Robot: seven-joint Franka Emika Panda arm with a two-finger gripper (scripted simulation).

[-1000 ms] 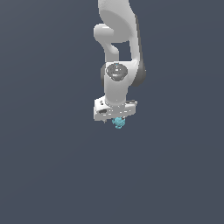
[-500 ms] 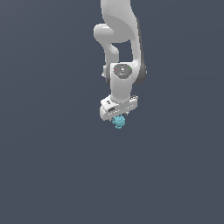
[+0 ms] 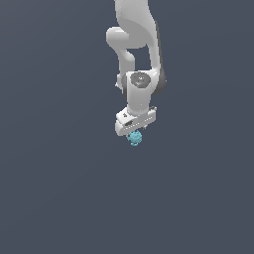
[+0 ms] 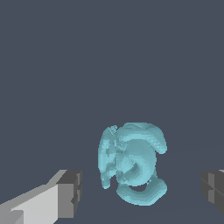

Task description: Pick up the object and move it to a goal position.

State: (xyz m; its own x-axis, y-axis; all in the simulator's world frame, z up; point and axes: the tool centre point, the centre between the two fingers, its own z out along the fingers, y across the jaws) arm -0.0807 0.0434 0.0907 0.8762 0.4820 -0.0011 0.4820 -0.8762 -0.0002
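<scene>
In the wrist view the tool (image 4: 140, 192) stands open, its dark pads (image 4: 72, 192) spread wide on either side of the object (image 4: 131, 162) and apart from it. The cyan, lumpy object lies between them on the plain grey table (image 4: 109, 57). In the exterior view, the object (image 3: 135, 138) sits just below the tool (image 3: 134, 130), with the white arm (image 3: 139, 49) rising above it.

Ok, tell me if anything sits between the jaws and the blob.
Nothing visible does. In the wrist view the blob lies in the open gap of the gripper, one finger on each side, neither touching it. Only bare floor around.
</scene>
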